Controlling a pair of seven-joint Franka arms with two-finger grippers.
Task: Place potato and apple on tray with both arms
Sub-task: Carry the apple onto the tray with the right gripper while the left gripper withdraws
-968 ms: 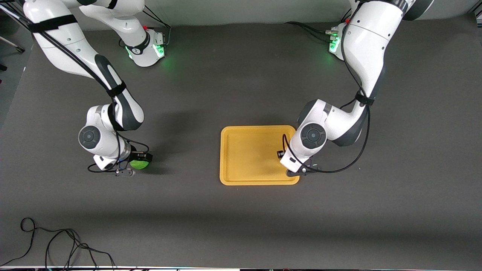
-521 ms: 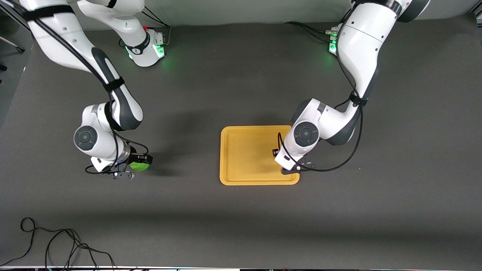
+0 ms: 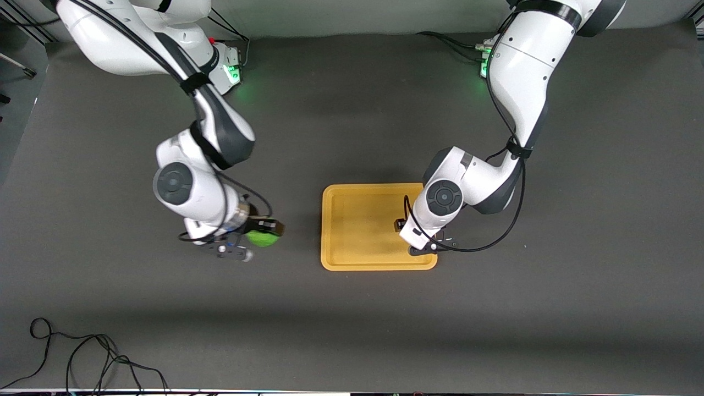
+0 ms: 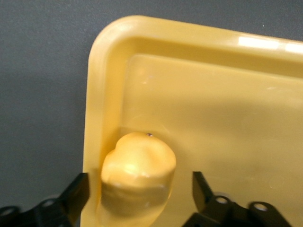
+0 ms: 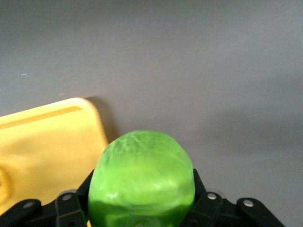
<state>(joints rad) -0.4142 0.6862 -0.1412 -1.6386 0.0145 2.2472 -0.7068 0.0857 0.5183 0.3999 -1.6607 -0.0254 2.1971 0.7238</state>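
Since a second ago the right arm has carried its load from the right arm's end of the tabletop (image 3: 352, 330) toward the middle, and the left arm has eased a little inward over the tray; the tray itself lies where it did.

Nearest the front camera, a loose black cable (image 3: 82, 357) lies coiled at the tabletop's edge on the right arm's end.

Farther from the camera, the right tool (image 3: 258, 237) hangs over bare tabletop, just beside the tray's (image 3: 330, 231) short edge that faces the right arm's end. Its fingers are closed tight on the apple (image 3: 263, 237), which bulges green between them in the right wrist view (image 5: 141, 179); a rounded corner of the tray (image 5: 57, 142) shows past the fruit there.

Level with it, the left tool (image 3: 421, 242) sits low over the tray's side toward the left arm's end. Its fingers (image 4: 75, 194) are spread wide, one on each side of the potato (image 4: 137, 177) and clear of it. The potato rests on the tray floor, against the raised rim (image 4: 97, 118) about midway along the tray's short side. In the front view the arm's wrist hides the potato.
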